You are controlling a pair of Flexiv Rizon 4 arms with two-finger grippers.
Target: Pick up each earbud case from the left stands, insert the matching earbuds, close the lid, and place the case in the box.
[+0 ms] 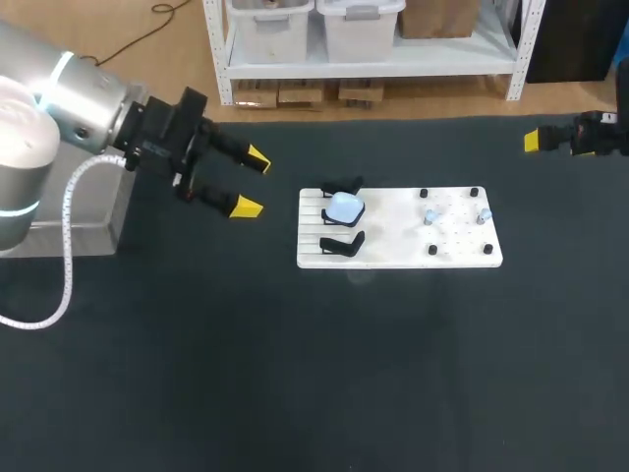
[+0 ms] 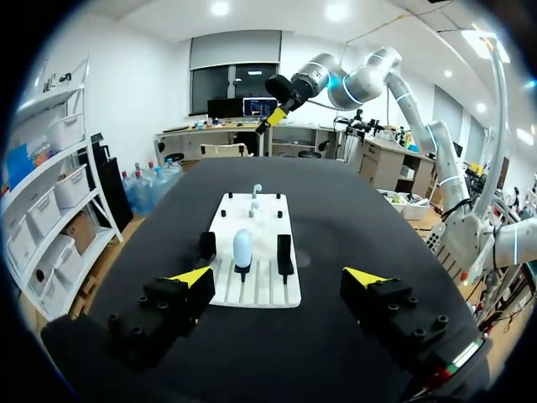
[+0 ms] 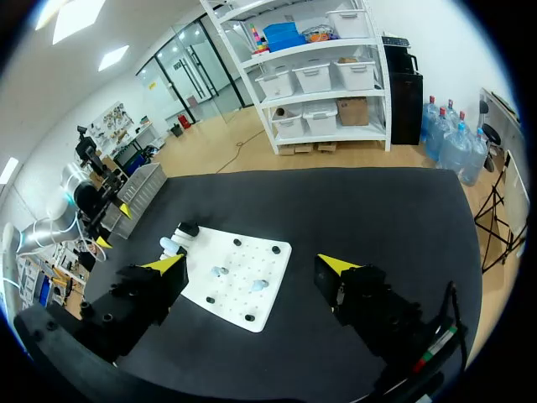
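Observation:
A white board (image 1: pixel 462 251) lies mid-table. At its left end stand three black holders; the middle one carries a pale blue earbud case (image 1: pixel 345 206), the outer two (image 1: pixel 342 244) are bare. Small earbuds (image 1: pixel 430 216) sit among black pegs on the board's right half. My left gripper (image 1: pixel 251 182) hangs open to the left of the board, nothing between its fingers; in its wrist view the case (image 2: pixel 242 248) is ahead of the left gripper (image 2: pixel 281 277). My right gripper (image 1: pixel 536 141) is at the far right back, well clear of the board; the right gripper (image 3: pixel 253 264) is open and empty.
A grey box (image 1: pixel 88 211) stands at the table's left edge, partly behind my left arm. The black tabletop stretches bare in front of the board and to both sides.

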